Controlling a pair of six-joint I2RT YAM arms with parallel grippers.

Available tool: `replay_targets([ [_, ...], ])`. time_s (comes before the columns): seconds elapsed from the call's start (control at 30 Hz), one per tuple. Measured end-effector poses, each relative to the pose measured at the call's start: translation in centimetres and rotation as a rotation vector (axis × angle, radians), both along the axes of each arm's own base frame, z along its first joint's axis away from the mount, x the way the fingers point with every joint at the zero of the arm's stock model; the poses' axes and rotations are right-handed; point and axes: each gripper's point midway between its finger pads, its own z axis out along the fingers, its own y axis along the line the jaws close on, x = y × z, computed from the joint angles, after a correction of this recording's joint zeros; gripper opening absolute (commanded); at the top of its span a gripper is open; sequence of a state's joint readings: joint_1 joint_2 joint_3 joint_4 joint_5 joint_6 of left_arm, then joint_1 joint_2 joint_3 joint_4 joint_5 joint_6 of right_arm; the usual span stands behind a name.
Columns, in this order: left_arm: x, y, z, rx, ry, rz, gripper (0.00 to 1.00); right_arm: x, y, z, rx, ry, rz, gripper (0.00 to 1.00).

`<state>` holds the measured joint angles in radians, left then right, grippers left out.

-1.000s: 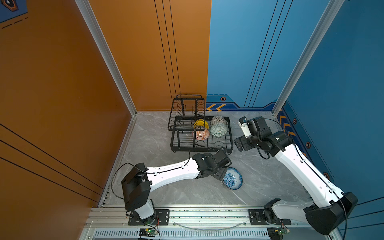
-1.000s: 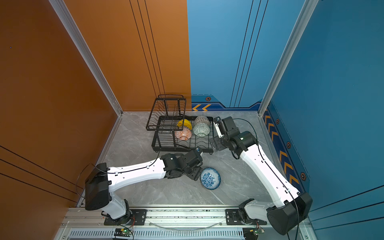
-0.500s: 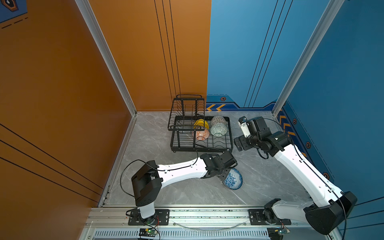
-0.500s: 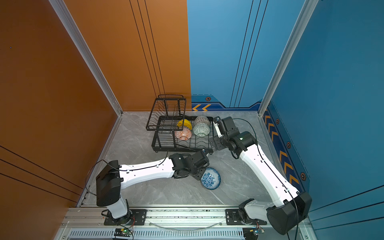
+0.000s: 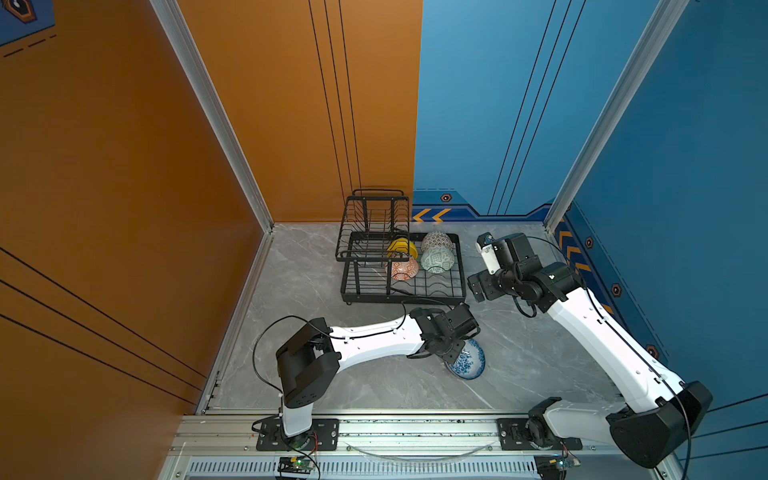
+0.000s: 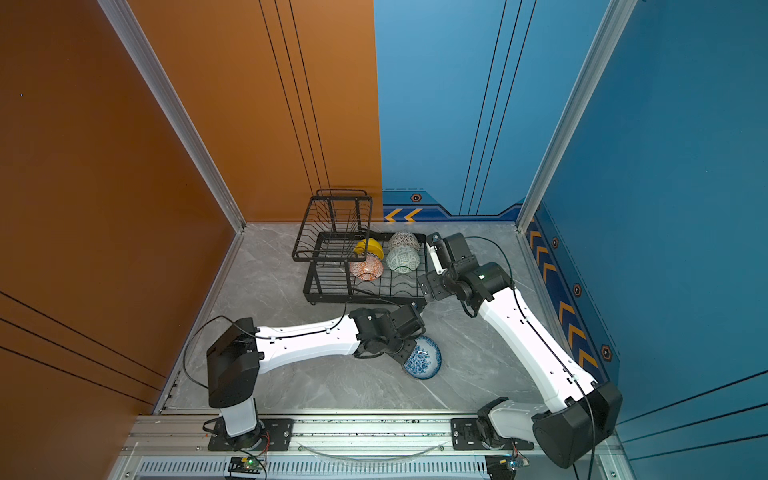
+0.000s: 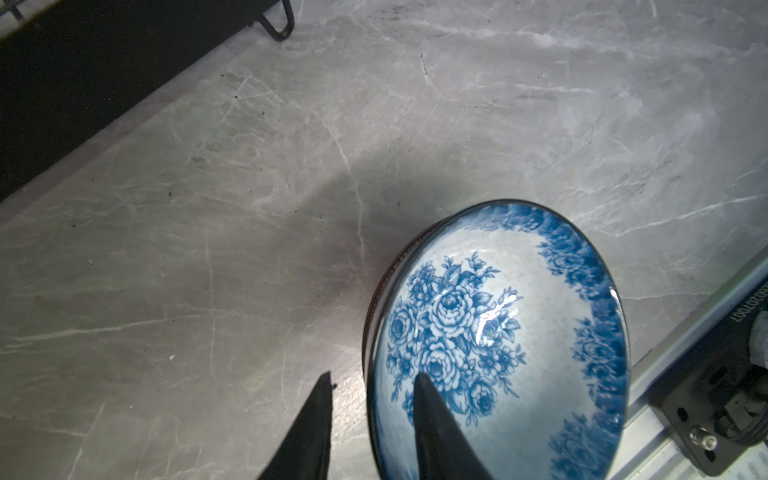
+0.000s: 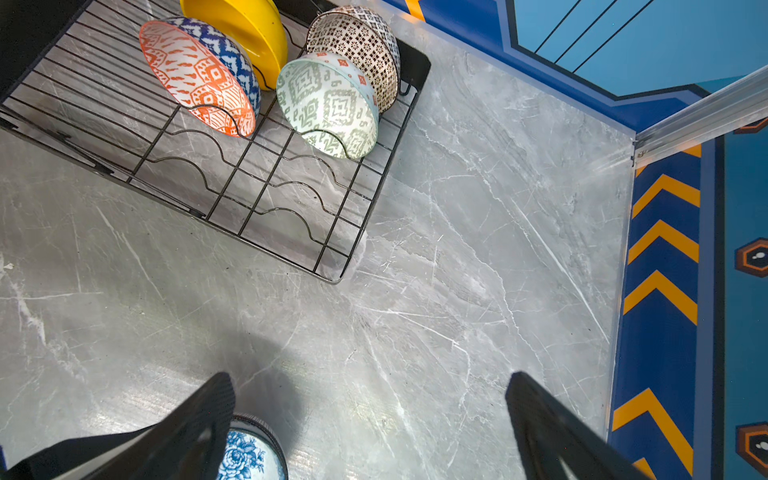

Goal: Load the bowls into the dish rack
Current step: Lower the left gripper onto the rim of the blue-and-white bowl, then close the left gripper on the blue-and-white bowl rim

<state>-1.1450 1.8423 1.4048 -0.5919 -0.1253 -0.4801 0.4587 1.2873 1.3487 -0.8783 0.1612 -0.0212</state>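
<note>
Blue-white floral bowl (image 7: 498, 332) — rim straddled by left pincer (image 7: 374, 380), one finger inside.

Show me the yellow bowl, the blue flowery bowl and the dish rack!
yellow bowl (image 8: 245, 33): right wrist view, on its wall.
blue flowery bowl (image 7: 469, 328): left wrist view, on the flowers inside.
dish rack (image 5: 374, 224): a top view, on its raised basket.

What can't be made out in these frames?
- Left gripper grip on blue floral bowl: fingers straddle the rim; contact cut off by left wrist view's edge, wrist hides it in both top views.
- Yellow bowl: right wrist view, partly behind orange bowl, cropped by edge.
</note>
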Motion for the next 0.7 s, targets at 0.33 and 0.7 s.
replay_targets([
  [0.33, -0.24, -0.31, -0.03, -0.004, 0.007, -0.006, 0.03, -0.06, -0.03, -0.25, -0.003, 0.005, 0.000, 1.00],
  [0.7, -0.11, -0.14, 0.07, 0.007, -0.006, -0.001, 0.00, -0.12, -0.06, -0.31, -0.003, 0.006, 0.000, 1.00],
])
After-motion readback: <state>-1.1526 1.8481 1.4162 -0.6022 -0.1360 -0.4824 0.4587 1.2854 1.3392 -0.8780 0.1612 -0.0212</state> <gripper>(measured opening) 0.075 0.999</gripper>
